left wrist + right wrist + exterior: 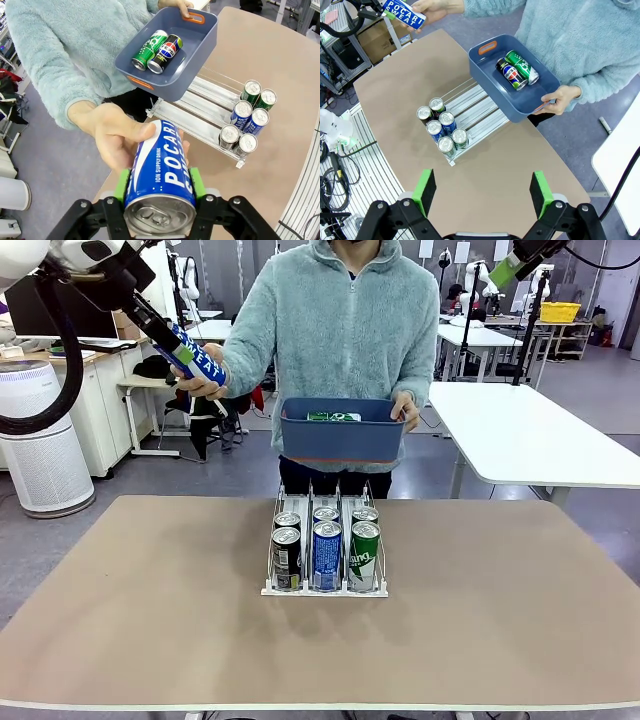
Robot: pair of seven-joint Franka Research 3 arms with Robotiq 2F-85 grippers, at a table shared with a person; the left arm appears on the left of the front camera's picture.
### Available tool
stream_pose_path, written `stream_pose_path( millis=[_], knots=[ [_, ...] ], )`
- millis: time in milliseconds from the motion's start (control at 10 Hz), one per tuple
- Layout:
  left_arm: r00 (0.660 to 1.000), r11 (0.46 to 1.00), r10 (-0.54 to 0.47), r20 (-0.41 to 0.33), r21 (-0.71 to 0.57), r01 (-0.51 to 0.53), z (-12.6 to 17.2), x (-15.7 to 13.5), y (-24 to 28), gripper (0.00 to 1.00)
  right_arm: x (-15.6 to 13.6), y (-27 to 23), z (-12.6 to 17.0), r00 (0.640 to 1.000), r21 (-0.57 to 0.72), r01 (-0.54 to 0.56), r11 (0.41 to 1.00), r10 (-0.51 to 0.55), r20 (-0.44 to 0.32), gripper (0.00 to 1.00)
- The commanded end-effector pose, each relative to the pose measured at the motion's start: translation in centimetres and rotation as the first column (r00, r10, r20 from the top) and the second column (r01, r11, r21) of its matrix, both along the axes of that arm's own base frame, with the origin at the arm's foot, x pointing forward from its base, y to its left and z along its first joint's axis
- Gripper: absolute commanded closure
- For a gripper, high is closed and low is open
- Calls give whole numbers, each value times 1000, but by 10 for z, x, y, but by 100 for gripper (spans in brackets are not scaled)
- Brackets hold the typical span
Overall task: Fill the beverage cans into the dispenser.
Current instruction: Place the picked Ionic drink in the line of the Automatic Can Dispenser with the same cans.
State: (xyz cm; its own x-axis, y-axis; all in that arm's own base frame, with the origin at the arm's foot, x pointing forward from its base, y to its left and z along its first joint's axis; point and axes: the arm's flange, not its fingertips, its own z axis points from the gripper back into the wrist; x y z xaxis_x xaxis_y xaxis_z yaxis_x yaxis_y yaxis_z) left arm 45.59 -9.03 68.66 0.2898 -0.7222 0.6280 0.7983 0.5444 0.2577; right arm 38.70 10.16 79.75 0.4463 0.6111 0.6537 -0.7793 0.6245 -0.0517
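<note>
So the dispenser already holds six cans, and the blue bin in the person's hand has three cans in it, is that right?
Not quite: the blue bin holds two cans, a green can and a black Pepsi can, as the left wrist view shows. The dispenser does hold six.

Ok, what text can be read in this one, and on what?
"POCARI SWEAT", "ION SUPPLY DRINK": blue can in the left claw.
"PEPSI": black can in the blue bin.
Green can beside it, six cans in the dispenser: print unreadable.
</note>
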Motion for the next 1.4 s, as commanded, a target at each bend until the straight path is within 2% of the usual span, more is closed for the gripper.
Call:
stream_pose_path(
  millis=[0, 1300],
  knots=[
    [1000, 1000, 4, 0, -2, -4, 1, 0, 2, 100, 0, -1, -1, 1000, 2, -8, 1000, 8, 2, 0],
    [1000, 1000, 4, 0, -2, -4, 1, 0, 2, 100, 0, -1, -1, 1000, 2, -8, 1000, 8, 2, 0]
  ],
)
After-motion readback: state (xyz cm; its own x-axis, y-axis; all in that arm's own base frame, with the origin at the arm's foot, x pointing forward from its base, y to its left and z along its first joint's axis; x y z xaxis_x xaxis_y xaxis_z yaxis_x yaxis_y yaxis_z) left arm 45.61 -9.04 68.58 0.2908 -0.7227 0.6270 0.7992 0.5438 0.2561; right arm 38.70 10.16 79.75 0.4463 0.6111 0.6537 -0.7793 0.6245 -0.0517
